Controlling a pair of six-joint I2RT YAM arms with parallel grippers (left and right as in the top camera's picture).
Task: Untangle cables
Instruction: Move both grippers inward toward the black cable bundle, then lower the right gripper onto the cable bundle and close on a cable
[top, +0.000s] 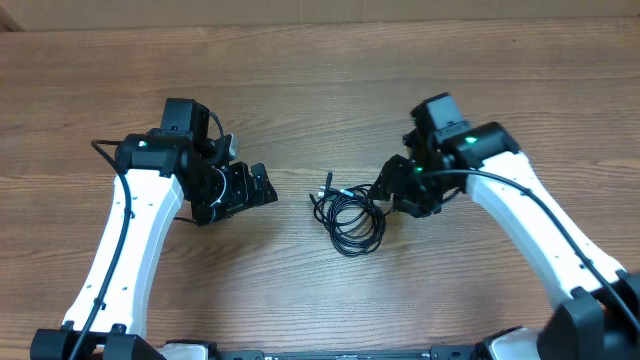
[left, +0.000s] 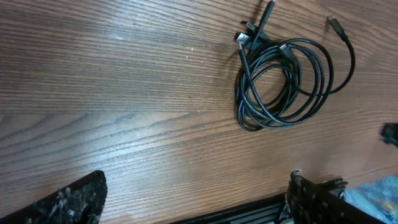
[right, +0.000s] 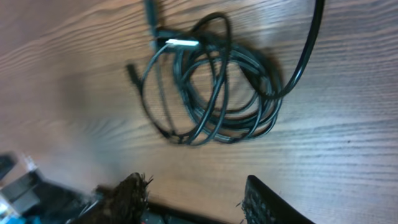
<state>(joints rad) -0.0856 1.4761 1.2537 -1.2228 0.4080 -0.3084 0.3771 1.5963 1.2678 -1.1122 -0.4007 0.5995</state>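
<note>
Left jaws and right jaws gape apart; cables (top: 348, 205) lie between them, nearer right.

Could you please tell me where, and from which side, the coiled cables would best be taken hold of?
Probably at the plug ends, which stick out of the cables on the side facing the left gripper. They lie clear of the stacked loops, so coming down from above with that gripper, closing across one cord, should catch a single strand rather than the bundle.
</note>
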